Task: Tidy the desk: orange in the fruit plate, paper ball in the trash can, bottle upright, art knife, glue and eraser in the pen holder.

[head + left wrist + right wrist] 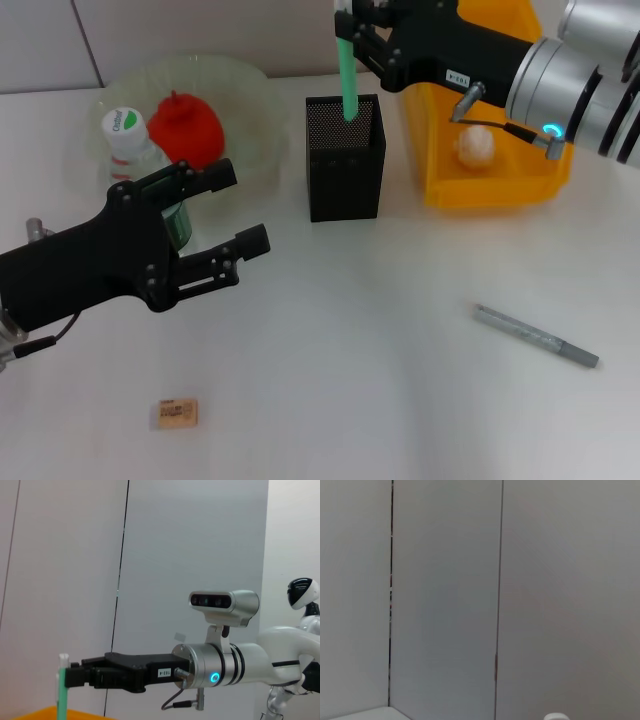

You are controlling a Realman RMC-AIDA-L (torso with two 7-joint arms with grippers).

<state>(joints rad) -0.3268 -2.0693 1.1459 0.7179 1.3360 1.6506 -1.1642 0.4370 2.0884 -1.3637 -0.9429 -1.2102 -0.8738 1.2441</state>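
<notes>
Right gripper (pixel 352 45) pinches the green glue stick (pixel 348 85), its lower end inside the pen holder (pixel 345 158) directly below. Paper ball (pixel 474 146) binned, bottle (pixel 135 150) upright. Left gripper (pixel 215 225) spread, idle; eraser (pixel 176 412) below-near it, art knife (pixel 536 336) well apart, both pending.

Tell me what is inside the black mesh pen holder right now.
A green glue stick held by the right gripper dips into the pen holder. The mesh walls hide anything else inside.

Black jaws, silver wrists, glowing teal ring.
</notes>
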